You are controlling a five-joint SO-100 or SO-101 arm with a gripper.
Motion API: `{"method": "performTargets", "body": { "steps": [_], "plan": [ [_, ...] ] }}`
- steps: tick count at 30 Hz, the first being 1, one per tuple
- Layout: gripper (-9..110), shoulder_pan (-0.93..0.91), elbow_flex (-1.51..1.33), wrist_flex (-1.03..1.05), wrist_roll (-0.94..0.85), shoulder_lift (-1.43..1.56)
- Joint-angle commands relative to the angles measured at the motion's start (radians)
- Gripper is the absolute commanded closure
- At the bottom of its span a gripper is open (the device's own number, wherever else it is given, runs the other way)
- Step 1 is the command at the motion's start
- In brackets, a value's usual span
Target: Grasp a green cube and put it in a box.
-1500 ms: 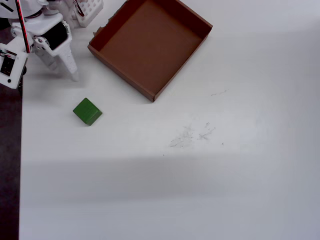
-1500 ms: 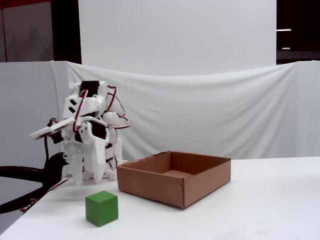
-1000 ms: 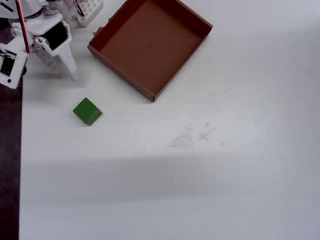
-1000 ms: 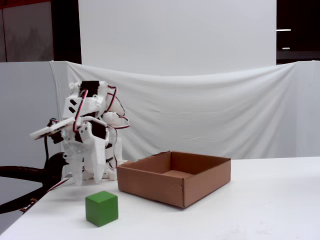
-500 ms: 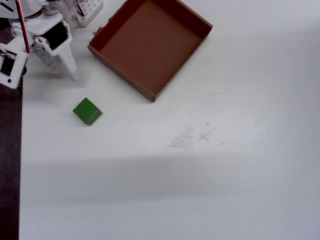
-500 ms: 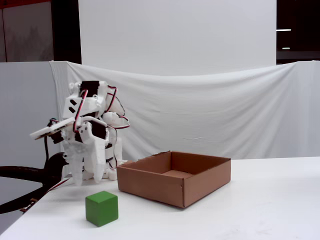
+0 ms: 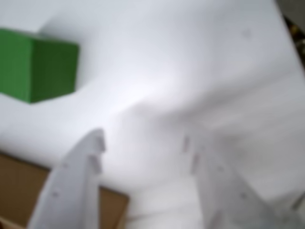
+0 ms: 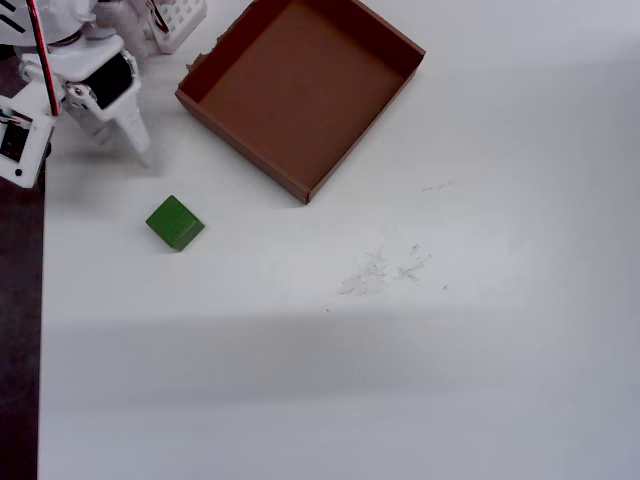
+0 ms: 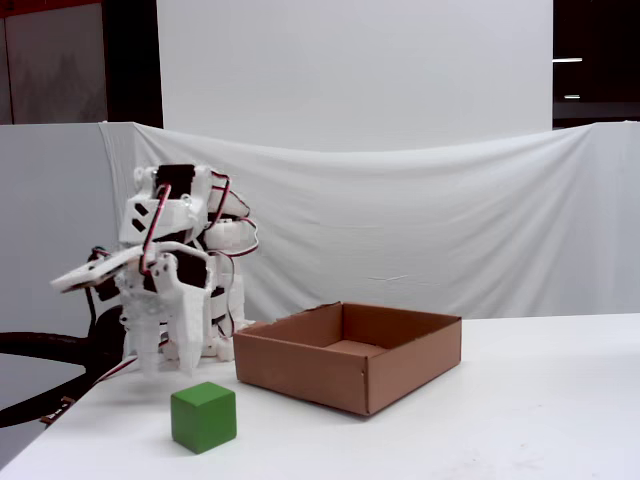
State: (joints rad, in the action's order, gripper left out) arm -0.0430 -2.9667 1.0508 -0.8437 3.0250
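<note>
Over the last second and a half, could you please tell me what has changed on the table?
Only the arm moved. In the overhead view the gripper swung slightly left and tilted; in the fixed view it now opens above the table just behind the green cube. Nothing was grasped or released. The cube and the empty box stayed put.

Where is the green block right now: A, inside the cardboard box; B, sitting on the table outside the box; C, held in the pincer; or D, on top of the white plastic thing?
B: the green block sits on the white table, clear of the brown box, and the open pincer has nothing between its fingers.
</note>
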Motion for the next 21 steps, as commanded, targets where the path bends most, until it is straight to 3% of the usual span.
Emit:
{"method": "performTargets", "body": {
  "steps": [1, 10, 16, 21],
  "plan": [
    [79, -0.003, 0.074, -0.037, 0.005, -0.044],
    [79, 0.031, 0.353, -0.146, -0.064, -0.393],
    [79, 0.044, 0.35, -0.5, -0.224, -0.551],
    [79, 0.101, 0.485, -0.393, -0.36, -0.673]
  ]
}}
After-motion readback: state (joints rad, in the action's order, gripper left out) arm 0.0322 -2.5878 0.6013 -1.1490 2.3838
